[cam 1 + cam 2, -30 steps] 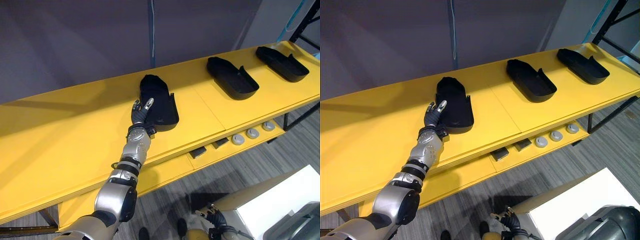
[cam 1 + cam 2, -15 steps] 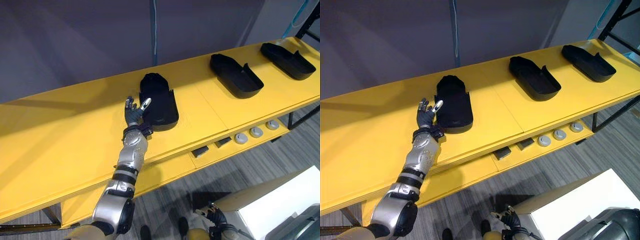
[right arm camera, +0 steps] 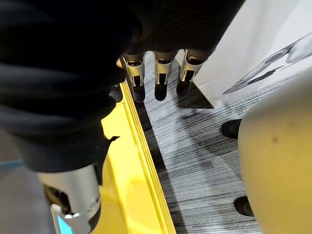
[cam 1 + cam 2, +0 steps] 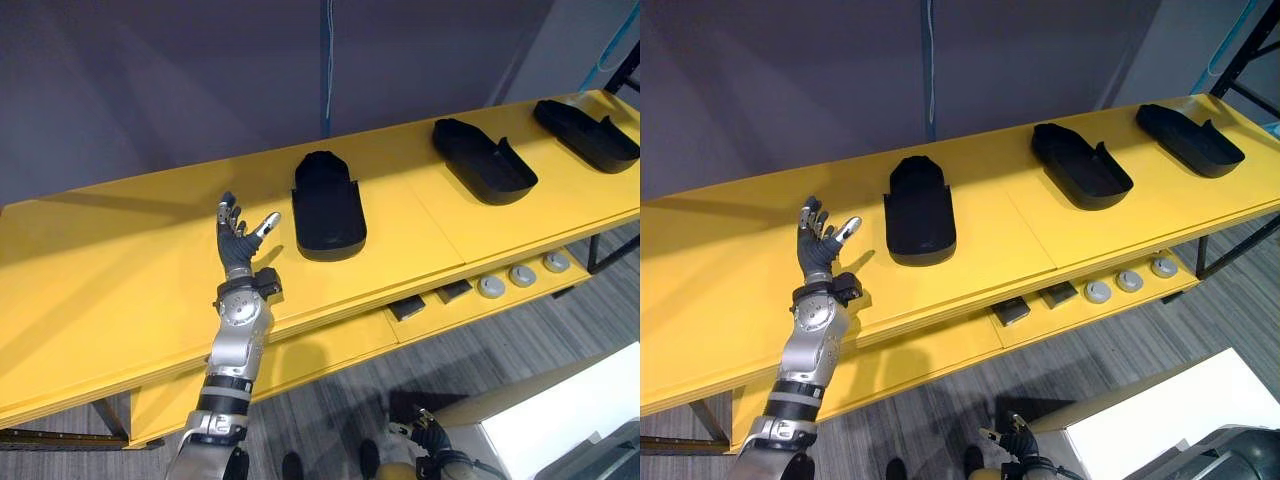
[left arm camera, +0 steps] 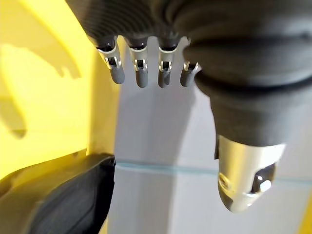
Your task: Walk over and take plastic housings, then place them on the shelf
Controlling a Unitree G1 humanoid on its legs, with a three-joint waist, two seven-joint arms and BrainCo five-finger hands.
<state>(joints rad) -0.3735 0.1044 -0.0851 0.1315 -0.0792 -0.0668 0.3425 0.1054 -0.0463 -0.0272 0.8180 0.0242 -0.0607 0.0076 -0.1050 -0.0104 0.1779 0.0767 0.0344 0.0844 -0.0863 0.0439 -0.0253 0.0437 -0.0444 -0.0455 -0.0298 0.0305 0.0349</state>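
Three black plastic housings lie on the yellow shelf top (image 4: 120, 280): the nearest housing (image 4: 327, 205) in the middle, a second housing (image 4: 483, 160) to its right, and a third housing (image 4: 587, 128) at the far right. My left hand (image 4: 238, 248) is raised above the shelf, left of the nearest housing and apart from it, fingers spread and open. In the left wrist view its fingers (image 5: 139, 68) are straight, with the housing's end (image 5: 58, 200) past them. My right hand (image 3: 156, 73) hangs low by the shelf's edge, open and holding nothing.
A lower yellow shelf carries round grey parts (image 4: 520, 277) and small dark blocks (image 4: 430, 298). A white box (image 4: 570, 420) stands on the grey floor at the lower right. A dark wall runs behind the shelf. The shelf top left of my hand is bare.
My left hand has come off the nearest housing, moving left and lifting with fingers spread. The housing stays on the shelf. The camera has shifted a little.
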